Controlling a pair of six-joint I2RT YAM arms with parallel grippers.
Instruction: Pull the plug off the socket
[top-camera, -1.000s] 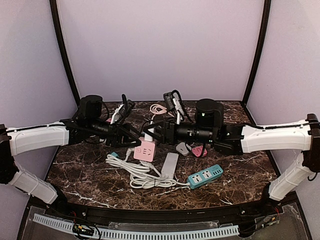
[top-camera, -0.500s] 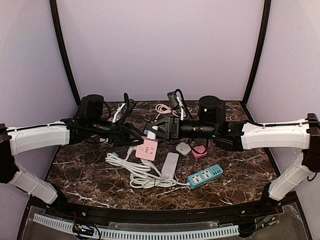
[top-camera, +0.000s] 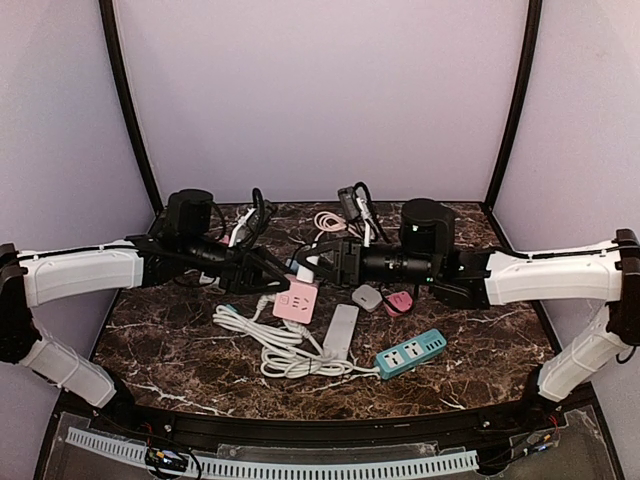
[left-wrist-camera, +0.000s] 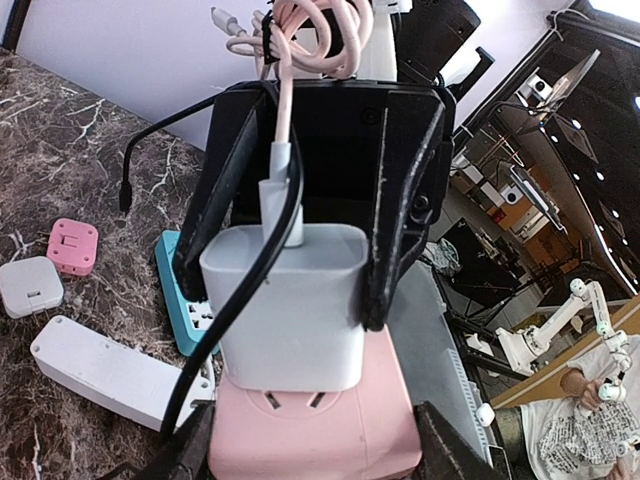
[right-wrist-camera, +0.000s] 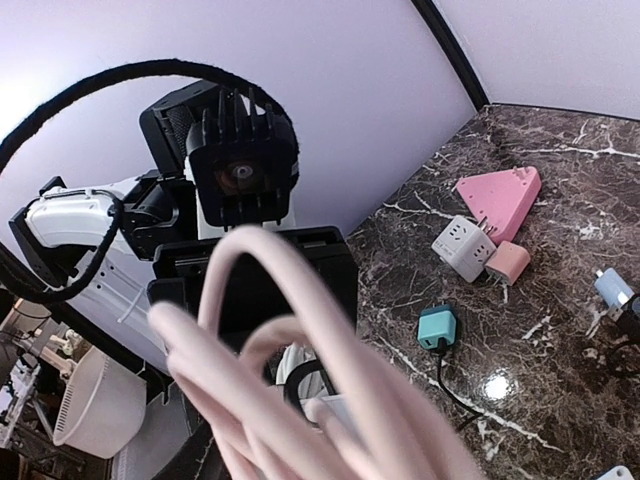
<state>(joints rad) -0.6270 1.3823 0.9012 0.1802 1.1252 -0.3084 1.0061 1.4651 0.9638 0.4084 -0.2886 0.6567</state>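
Observation:
A pink socket fills the bottom of the left wrist view, and my left gripper is shut on it with a dark finger at each side. A white plug sits against the socket's face with no prongs showing. My right gripper is shut on the plug, its black fingers pressed to both sides. From above, the socket hangs between the left gripper and the right gripper. A coiled pink cable from the plug blocks the right wrist view and hides the jaws.
On the marble table lie a white power strip, a teal power strip, a white cord bundle, a grey adapter and a pink adapter. A white cube socket and a teal charger lie further off.
The right arm has moved slightly to the right. The socket and plug have shifted a little to the right, with both grippers still shut on them.

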